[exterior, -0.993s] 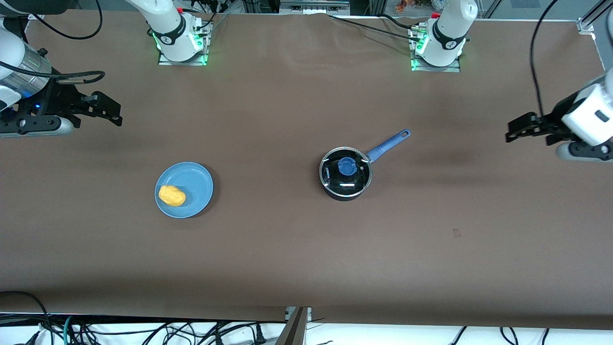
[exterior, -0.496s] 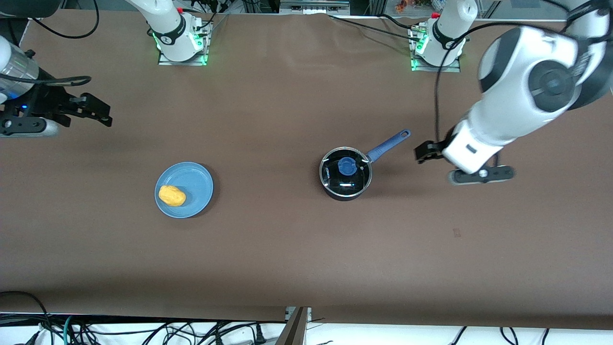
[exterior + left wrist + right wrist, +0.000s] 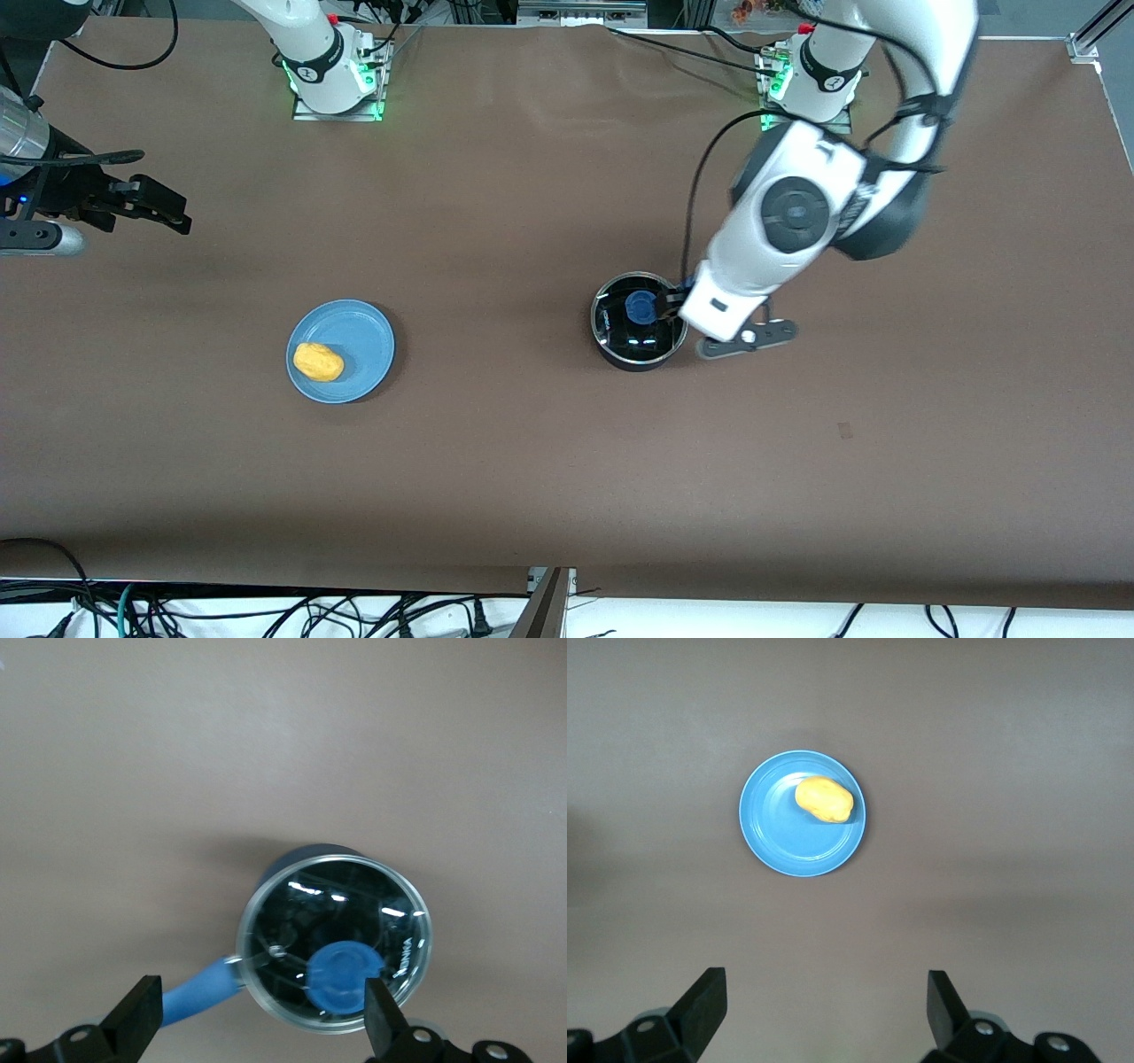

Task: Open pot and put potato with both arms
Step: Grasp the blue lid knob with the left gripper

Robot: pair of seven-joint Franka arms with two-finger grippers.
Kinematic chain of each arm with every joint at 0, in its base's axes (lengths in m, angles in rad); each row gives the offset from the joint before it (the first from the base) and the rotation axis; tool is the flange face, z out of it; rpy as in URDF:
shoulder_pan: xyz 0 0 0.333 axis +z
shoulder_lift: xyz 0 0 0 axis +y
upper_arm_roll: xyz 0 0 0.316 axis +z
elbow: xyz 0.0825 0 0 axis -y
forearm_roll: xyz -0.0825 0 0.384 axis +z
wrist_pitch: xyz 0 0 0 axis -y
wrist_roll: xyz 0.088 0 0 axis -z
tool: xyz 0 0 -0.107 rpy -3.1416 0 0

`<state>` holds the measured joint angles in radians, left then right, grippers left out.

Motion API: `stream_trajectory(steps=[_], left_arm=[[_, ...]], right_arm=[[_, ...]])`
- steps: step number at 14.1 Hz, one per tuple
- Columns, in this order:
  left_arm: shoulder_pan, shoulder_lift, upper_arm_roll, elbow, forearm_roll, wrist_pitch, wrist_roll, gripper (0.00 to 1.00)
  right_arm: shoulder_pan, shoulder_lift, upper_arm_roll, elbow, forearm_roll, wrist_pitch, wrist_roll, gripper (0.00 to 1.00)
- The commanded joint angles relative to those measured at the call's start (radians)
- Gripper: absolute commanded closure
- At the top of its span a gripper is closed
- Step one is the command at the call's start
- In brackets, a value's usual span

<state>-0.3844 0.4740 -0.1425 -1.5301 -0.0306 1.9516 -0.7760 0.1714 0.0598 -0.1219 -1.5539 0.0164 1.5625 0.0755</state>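
Note:
The black pot [image 3: 633, 362] stands mid-table with its clear glass lid [image 3: 617, 324] on it, blue knob [image 3: 638, 307] up. The left arm covers most of its blue handle. My left gripper [image 3: 671, 302] hangs open over the pot's handle side. In the left wrist view the pot [image 3: 319, 854], the knob [image 3: 345, 977] and the handle [image 3: 199, 989] lie between the spread fingers of the left gripper [image 3: 261, 1017]. The potato [image 3: 318, 361] lies on a light-blue plate [image 3: 365, 341]. My right gripper [image 3: 173, 211] is open above the table at the right arm's end. The right wrist view shows the potato [image 3: 824, 799], the plate [image 3: 788, 840] and the right gripper [image 3: 824, 1003], which is empty.
The brown table top [image 3: 496, 461] is bare around the pot and plate. The arm bases [image 3: 335, 80] stand along the edge farthest from the front camera. Cables hang below the nearest edge.
The left arm has swung in from the left arm's end of the table to above the pot. The right gripper has drifted slightly toward its end of the table.

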Motion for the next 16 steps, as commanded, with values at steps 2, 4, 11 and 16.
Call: stream_trajectory(steps=[2, 4, 11, 16], left_arm=[[-0.042, 0.041, -0.029, -0.03, 0.096, 0.076, -0.123, 0.0], [-0.05, 0.04, -0.064, -0.132, 0.167, 0.185, -0.207, 0.0], [-0.051, 0.045, -0.089, -0.188, 0.187, 0.27, -0.296, 0.0], [-0.05, 0.045, -0.1, -0.186, 0.189, 0.268, -0.287, 0.22]], right_arm=[[-0.016, 0.017, 0.002, 0.017, -0.006, -0.001, 0.001, 0.0], [-0.016, 0.017, 0.002, 0.017, -0.007, 0.004, 0.001, 0.0], [-0.018, 0.032, 0.002, 0.02, -0.009, 0.048, 0.006, 0.0], [-0.016, 0.087, 0.004, 0.02, -0.01, 0.085, -0.005, 0.0]])
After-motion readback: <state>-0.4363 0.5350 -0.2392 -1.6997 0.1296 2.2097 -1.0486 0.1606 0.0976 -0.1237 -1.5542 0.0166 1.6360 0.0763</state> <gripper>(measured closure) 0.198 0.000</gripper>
